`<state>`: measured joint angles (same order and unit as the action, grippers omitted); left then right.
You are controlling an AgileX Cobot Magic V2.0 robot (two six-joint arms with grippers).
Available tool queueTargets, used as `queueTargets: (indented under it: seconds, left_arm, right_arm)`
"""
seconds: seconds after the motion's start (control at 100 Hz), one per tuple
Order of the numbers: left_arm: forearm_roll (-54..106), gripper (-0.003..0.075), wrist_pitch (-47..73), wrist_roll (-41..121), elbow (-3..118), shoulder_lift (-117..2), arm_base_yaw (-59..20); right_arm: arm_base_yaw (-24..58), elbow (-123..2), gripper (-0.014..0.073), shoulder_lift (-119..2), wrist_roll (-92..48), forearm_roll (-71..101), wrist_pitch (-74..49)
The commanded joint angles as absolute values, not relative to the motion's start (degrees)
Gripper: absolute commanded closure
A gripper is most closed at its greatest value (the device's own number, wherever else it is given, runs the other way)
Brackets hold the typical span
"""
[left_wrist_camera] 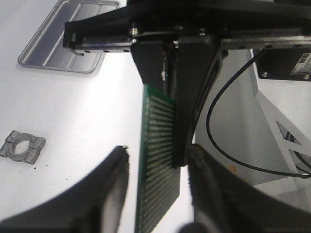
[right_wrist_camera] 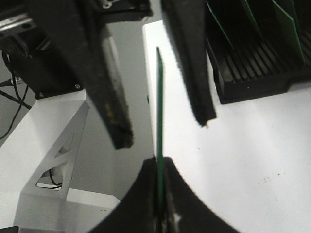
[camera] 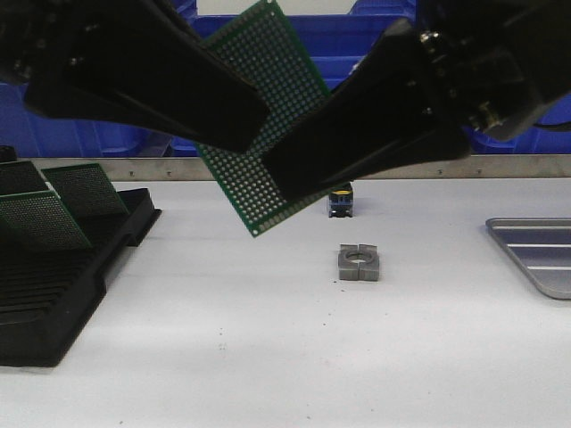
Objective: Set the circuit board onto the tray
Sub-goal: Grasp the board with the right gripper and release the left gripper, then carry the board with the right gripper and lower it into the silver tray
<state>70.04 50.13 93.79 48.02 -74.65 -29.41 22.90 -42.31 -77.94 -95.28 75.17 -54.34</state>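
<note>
A green perforated circuit board (camera: 272, 80) hangs tilted in the air above the middle of the table. My right gripper (camera: 294, 174) comes in from the upper right. It is shut on the board's edge, as the right wrist view shows (right_wrist_camera: 159, 167). My left gripper (camera: 245, 134) reaches in from the upper left and stands open around the board (left_wrist_camera: 158, 194), with a gap on each side of it (left_wrist_camera: 158, 151). The silver-grey tray (camera: 535, 234) lies empty at the table's right edge, also seen in the left wrist view (left_wrist_camera: 63, 39).
A black slotted rack (camera: 62, 285) holding more green boards (camera: 80, 192) sits at the left. A grey split metal ring (camera: 359, 263) and a small blue-and-yellow object (camera: 340, 202) lie mid-table under the grippers. Blue bins (camera: 357, 45) line the back.
</note>
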Motion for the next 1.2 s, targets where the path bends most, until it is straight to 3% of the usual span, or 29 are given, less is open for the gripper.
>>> queueTargets:
  seconds: [0.0,0.33,0.52,0.93,1.19]
  left_arm:
    - [73.62,0.0205,50.56,93.41,49.75,-73.18,-29.90]
    - [73.53,0.0196,47.00,93.41,49.75,-73.18,-29.90]
    - [73.53,0.0196,46.76,93.41,49.75,-73.18,-29.90]
    - [73.53,0.0196,46.76,93.41,49.75,-73.18,-29.90]
    - [73.53,0.0205,46.74,93.41,49.75,-73.18,-29.90]
  right_arm:
    - [22.81,-43.88,0.0662,-76.62,-89.87,75.10,-56.63]
    - [22.49,-43.88,0.0662,-76.62,-57.99,63.86,-56.22]
    - [16.11,-43.88,0.0662,-76.62,-47.44,59.79,-52.26]
    - [-10.34,-45.06,0.0662,-83.39,-45.85,58.76,-49.39]
    - [-15.34,-53.96,0.0662,-93.88,-45.90,57.20,-49.91]
